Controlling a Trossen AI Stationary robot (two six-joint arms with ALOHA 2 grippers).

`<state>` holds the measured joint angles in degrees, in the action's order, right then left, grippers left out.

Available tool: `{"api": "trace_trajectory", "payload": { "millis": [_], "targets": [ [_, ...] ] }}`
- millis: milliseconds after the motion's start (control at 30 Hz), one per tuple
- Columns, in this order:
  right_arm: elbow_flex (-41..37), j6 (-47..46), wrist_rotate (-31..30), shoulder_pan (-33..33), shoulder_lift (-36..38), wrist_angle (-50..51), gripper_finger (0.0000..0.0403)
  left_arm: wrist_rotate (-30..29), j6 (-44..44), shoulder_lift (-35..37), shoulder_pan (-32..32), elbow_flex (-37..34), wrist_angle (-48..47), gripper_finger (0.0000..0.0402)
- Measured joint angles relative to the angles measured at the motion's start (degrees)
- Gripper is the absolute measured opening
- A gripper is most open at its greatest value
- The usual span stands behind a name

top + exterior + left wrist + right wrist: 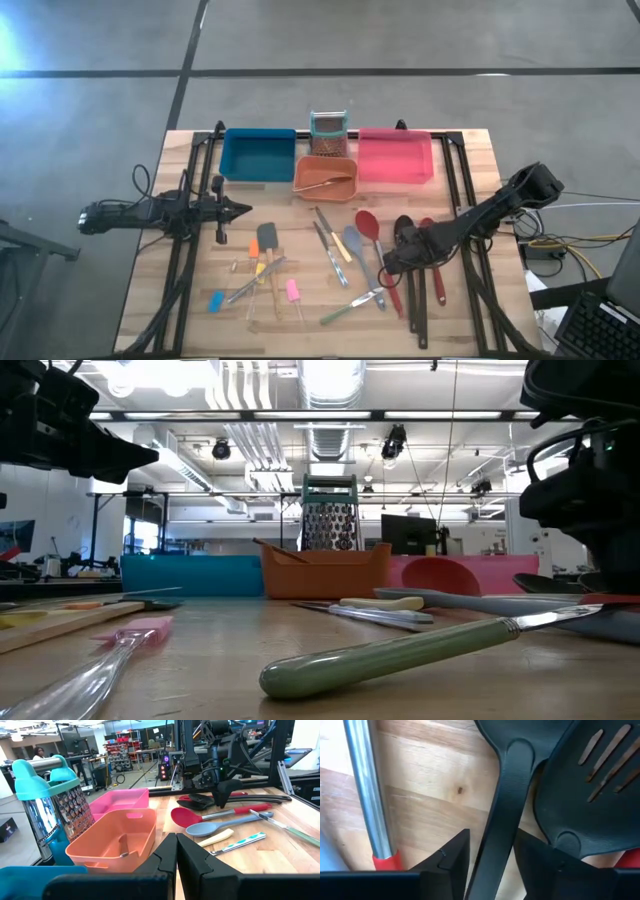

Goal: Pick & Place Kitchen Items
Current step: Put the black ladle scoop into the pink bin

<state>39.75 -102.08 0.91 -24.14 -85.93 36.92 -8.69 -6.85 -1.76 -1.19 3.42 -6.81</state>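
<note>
Kitchen items lie scattered over the wooden table. At the right are a black spoon, a black slotted spatula and a red-handled spoon with a metal shaft. My right gripper points down just above the table, also visible from above. It is open, with its fingers on either side of the black spoon's handle. My left gripper waits shut at the left, level above the table. My right gripper straddles the black spoon's handle from above, near the bowl end, with its fingers across the handle. Bare wood shows between one finger and the handle. Whether the other finger touches it, I cannot tell. The spoon lies flat on the table.
Blue, orange and pink bins stand in a row at the far edge, with a teal-topped grater behind them. The orange bin holds one utensil. More utensils lie mid-table and at the left.
</note>
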Motion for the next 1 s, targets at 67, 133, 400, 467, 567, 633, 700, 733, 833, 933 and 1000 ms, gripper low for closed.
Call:
{"api": "trace_trajectory", "payload": {
  "millis": [67,133,400,467,567,633,700,733,833,933,1000],
  "targets": [
    [0.0,-0.67,-0.05,0.01,-0.02,0.16,0.0113,0.0,0.0,-0.01,-0.01,0.0,0.0,0.0014],
    [-0.04,-1.82,-0.31,0.0,0.14,0.18,0.009,0.02,0.0,-0.02,-0.02,0.0,0.0,0.0014],
    [1.06,-2.93,-2.44,0.13,1.46,-2.52,0.0061,0.0,0.0,-0.02,0.0,0.0,0.0,0.0014],
    [1.82,-2.97,-3.87,0.11,2.35,-1.86,0.0061,0.02,0.0,0.0,-0.02,0.0,0.0,0.0014],
    [3.31,-2.91,-7.15,0.04,4.12,-1.57,0.0061,0.0,0.0,-0.02,0.0,0.01,0.0,0.0014],
    [4.05,-2.34,-10.32,0.09,5.99,-1.11,0.0061,0.02,0.0,0.0,-0.02,0.0,0.0,0.0014],
    [4.7,-1.4,-14.04,0.09,8.24,-0.49,0.0061,0.02,0.0,-0.01,0.0,0.0,0.0,0.0014],
    [5.08,-0.96,-15.82,0.1,9.62,0.49,0.0061,0.02,0.0,0.0,0.0,0.0,0.0,0.0014],
    [6.49,1.16,-21.96,0.2,13.99,4.33,0.0061,0.01,0.0,-0.01,-0.02,0.0,0.0,0.0014],
    [8.52,5.72,-30.25,0.3,18.3,9.02,0.0061,0.0,0.0,-0.01,-0.01,0.0,0.0,0.0014],
    [10.22,9.66,-35.33,0.89,21.08,12.03,0.0061,0.02,0.0,-0.02,-0.02,0.0,0.0,0.0014]
  ]
}}
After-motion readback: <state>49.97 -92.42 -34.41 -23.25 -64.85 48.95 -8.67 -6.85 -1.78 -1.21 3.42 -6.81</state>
